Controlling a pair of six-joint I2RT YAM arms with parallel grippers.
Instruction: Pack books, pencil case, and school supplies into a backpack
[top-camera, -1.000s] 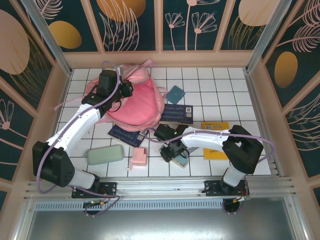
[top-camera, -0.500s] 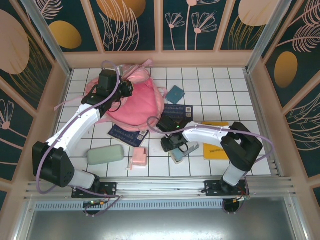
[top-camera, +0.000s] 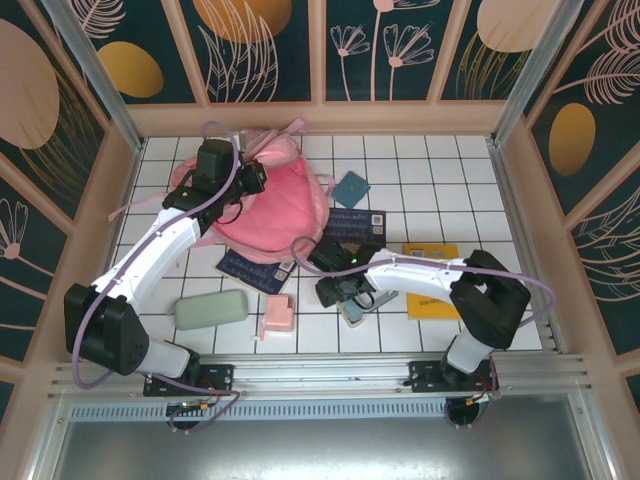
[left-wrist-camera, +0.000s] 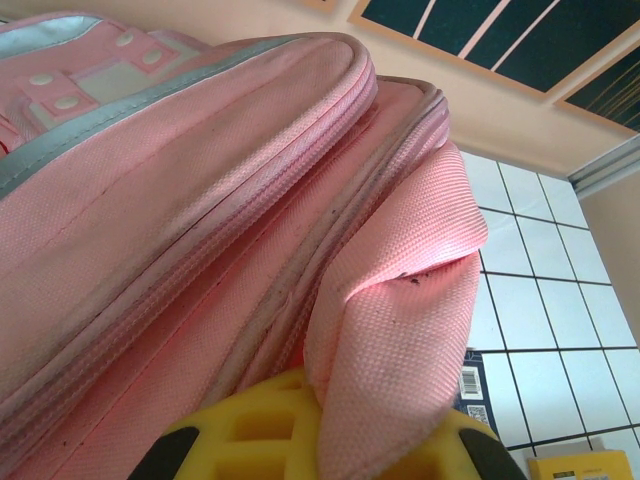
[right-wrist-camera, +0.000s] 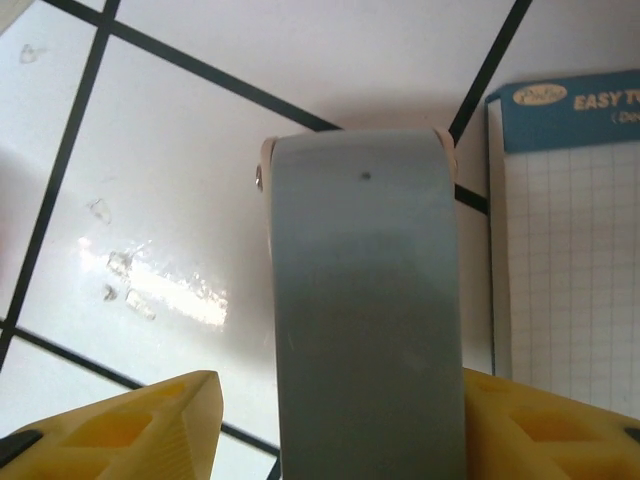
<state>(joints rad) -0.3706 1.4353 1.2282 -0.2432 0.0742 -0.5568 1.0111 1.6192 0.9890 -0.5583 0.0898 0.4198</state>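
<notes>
The right pincer (right-wrist-camera: 340, 430) straddles the grey-blue case (right-wrist-camera: 365, 290). Its right finger sits against the case's edge, but a strip of white surface (right-wrist-camera: 170, 150) shows beside the left one, so it cannot be told whether the case is truly clamped. The case lies on the tiles just beside a grid-ruled pad (right-wrist-camera: 575, 270) with a blue header. The left pincer (left-wrist-camera: 315, 440) is clenched on a fold of the backpack (left-wrist-camera: 200, 200), apparently holding its mouth up.

The step in hand looks like picking up the case, one of the small supplies. The next move would call for a firm squeeze, a lift clear of the pad, and a carry leftward to the held opening.

The top view gives the layout that the wrist cameras cannot. The backpack (top-camera: 275, 215) sits far left, with the left pincer (top-camera: 255, 180) on it. The right pincer (top-camera: 350, 300) is near the front edge, apart from the bag. The pencil case (top-camera: 210, 310), pink block (top-camera: 275, 316), navy books (top-camera: 355, 225), teal book (top-camera: 351, 188) and yellow book (top-camera: 432, 303) all lie outside the bag, so most of the packing looks undone. The wrist views show the contacts up close: the pinched fabric and how the fingers fit the case.
</notes>
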